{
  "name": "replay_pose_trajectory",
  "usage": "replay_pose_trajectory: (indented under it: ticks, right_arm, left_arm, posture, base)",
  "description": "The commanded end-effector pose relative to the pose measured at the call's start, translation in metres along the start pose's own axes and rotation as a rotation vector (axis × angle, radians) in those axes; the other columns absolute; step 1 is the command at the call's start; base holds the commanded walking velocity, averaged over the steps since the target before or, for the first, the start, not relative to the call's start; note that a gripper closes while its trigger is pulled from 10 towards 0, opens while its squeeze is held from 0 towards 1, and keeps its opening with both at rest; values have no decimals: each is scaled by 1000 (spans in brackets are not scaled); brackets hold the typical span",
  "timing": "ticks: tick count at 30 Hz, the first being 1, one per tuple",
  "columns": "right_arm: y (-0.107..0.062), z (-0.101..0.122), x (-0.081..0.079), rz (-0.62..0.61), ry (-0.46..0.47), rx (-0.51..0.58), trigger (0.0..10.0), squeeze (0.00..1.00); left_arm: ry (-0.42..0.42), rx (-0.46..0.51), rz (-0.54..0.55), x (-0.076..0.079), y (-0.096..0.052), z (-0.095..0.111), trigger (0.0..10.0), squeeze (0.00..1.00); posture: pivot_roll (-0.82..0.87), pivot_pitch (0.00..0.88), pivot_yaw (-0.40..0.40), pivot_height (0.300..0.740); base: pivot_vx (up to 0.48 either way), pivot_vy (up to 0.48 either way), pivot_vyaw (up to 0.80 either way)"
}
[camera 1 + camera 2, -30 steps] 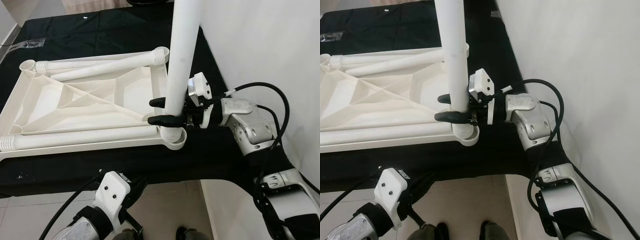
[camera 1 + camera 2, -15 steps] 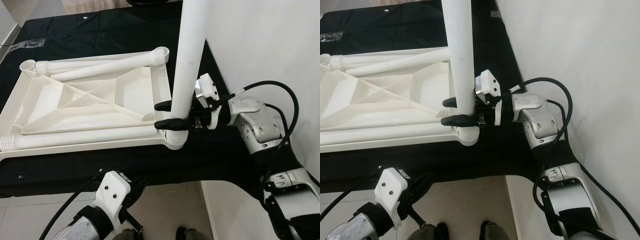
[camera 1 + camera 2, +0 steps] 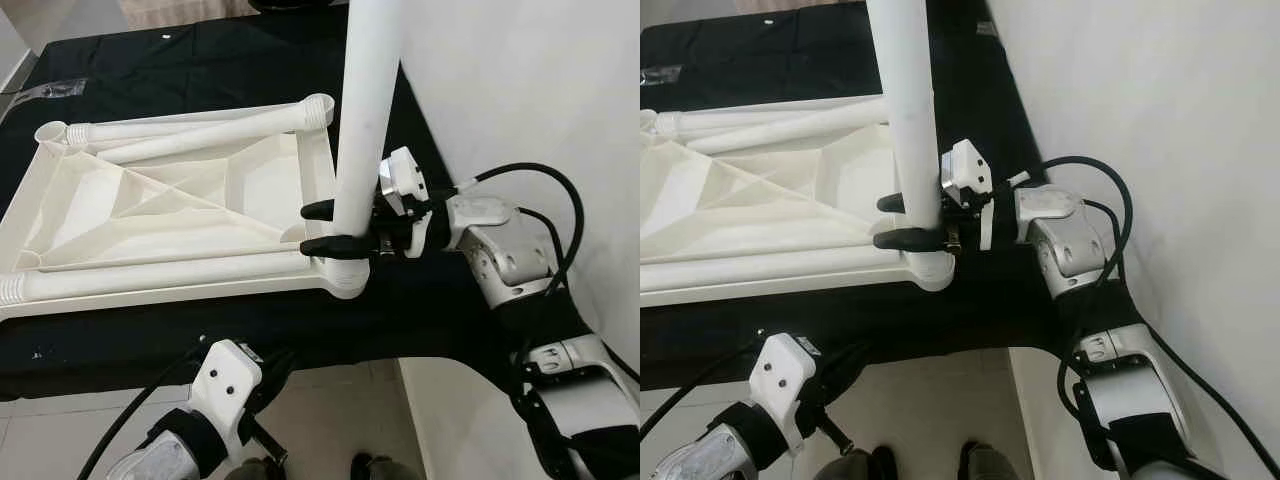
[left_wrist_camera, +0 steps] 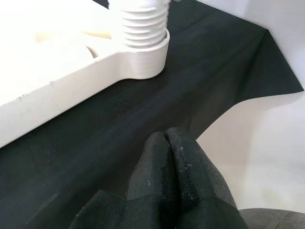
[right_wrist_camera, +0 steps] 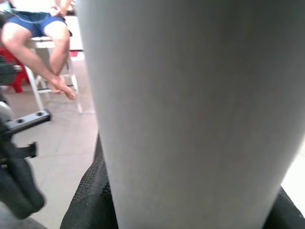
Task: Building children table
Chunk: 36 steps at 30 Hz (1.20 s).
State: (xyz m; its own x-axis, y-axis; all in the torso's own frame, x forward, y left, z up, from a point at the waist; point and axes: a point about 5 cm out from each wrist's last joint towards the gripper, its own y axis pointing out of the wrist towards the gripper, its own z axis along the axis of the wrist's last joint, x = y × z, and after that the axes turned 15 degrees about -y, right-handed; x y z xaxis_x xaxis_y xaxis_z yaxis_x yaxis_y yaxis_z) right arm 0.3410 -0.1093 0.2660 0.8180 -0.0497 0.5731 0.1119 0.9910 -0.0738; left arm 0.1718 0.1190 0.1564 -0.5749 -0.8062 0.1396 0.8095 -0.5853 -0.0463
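A white plastic children's tabletop [image 3: 170, 205] lies upside down on a black cloth. A long white table leg [image 3: 362, 110] stands upright in the socket [image 3: 342, 277] at its near right corner. My right gripper [image 3: 322, 227] is shut on that leg just above the socket, one black finger on each side. The leg's grey-white surface [image 5: 190, 109] is close up in the right wrist view. Its ribbed base [image 4: 140, 19] sits in the socket in the left wrist view. My left gripper [image 4: 167, 138] is held a little above table height at the table's front edge with its fingers pressed together.
Several loose white legs [image 3: 190, 125] lie along the tabletop's far and near sides. The black cloth [image 3: 150, 60] covers a low platform that ends at a white wall [image 3: 540, 80] on the right. A seated person's bare legs [image 5: 45, 47] are in the right wrist view.
The leg's top has swung back to the left and stands straighter; my right gripper shifted slightly left with it. The left arm has not moved.
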Motion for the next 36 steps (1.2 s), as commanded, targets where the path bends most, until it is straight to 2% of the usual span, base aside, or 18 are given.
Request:
replay_pose_trajectory:
  ticks: [1, 11, 26, 35, 36]
  right_arm:
    - [3, -7, -4, 13, 13, -21, 10000, 0]
    - [2, -7, -3, 8, 10, -27, 10000, 0]
    - [-5, -8, -14, 127, 50, -25, 10000, 0]
    - [-1, -6, -17, 146, 69, 3, 10000, 0]
    - [4, -9, -14, 93, 63, -7, 10000, 0]
  left_arm:
    - [-10, -8, -6, 3, -2, -2, 10000, 0]
    - [-10, -9, -6, 3, -2, -2, 10000, 0]
    - [-13, -13, -11, 3, -3, -4, 10000, 0]
    - [-14, -12, -11, 4, -3, -4, 10000, 0]
    - [-14, -11, -11, 4, -2, -3, 10000, 0]
  posture:
    - [-5, 288, -5, 740]
    - [-5, 287, -5, 740]
    - [-8, 274, 0, 740]
    - [-9, 275, -1, 740]
    - [-9, 280, -3, 740]
  base:
    - [0, 0, 0]
    - [0, 0, 0]
    - [0, 0, 0]
    - [0, 0, 0]
    - [0, 0, 0]
